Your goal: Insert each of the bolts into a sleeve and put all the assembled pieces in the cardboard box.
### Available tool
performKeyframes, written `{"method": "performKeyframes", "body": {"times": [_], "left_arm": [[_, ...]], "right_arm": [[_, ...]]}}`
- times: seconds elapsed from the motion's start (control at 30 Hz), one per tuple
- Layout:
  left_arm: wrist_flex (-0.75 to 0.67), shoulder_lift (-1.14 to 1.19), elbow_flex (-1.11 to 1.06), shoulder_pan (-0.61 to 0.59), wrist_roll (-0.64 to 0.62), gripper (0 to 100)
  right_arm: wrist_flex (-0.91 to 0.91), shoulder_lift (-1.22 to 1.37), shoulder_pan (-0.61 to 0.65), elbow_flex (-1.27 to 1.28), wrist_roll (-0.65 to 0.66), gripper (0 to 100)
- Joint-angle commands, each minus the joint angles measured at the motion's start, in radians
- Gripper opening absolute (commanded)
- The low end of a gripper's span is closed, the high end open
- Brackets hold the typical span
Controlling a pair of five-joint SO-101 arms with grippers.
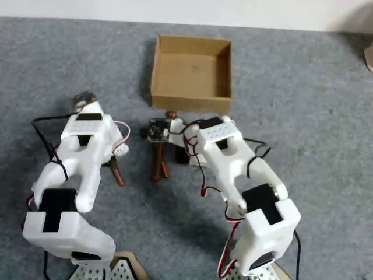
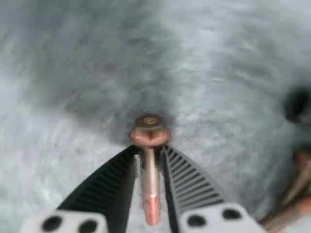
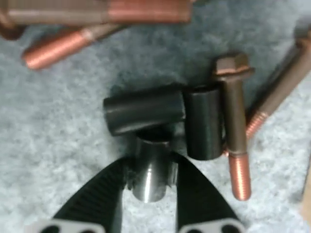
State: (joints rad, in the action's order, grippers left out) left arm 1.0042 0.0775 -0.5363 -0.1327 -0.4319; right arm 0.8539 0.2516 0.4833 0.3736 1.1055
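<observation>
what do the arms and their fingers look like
Both the left arm and right arm have white plastic shells with black motor blocks and thin red, black and white cables looping along them. The fingers are black with ribbed inner faces, fixed to a white base with dark screw holes.

Colours recorded: copper, black, tan, grey, white.
Each bolt (image 2: 148, 160) copper-brown, thread brighter copper; each sleeve (image 3: 146, 112) glossy black; cardboard box (image 1: 189, 105) plain tan; table (image 1: 303, 87) mottled grey; arms (image 1: 81, 151) white with black panels; jaws black, ribbed.
</observation>
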Motion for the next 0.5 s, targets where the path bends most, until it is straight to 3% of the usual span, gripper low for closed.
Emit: {"method": "performKeyframes", "body": {"times": [0.0, 0.1, 0.23, 0.47], "left_arm": [[-0.025, -0.012, 0.038, 0.008, 0.236, 0], [-0.021, -0.012, 0.041, 0.005, 0.19, 0], [-0.021, -0.015, 0.039, 0.019, 0.311, 0], [-0.028, -0.163, -0.012, 0.022, 0.362, 0]], "right_arm": [[-0.008, -0.004, 0.027, -0.008, -0.089, 0.6], [-0.008, -0.047, 0.022, -0.039, -0.153, 0.6], [-0.008, -0.148, 0.008, -0.044, -0.262, 0.6], [-0.008, -0.348, -0.013, -0.038, -0.48, 0.5]]}}
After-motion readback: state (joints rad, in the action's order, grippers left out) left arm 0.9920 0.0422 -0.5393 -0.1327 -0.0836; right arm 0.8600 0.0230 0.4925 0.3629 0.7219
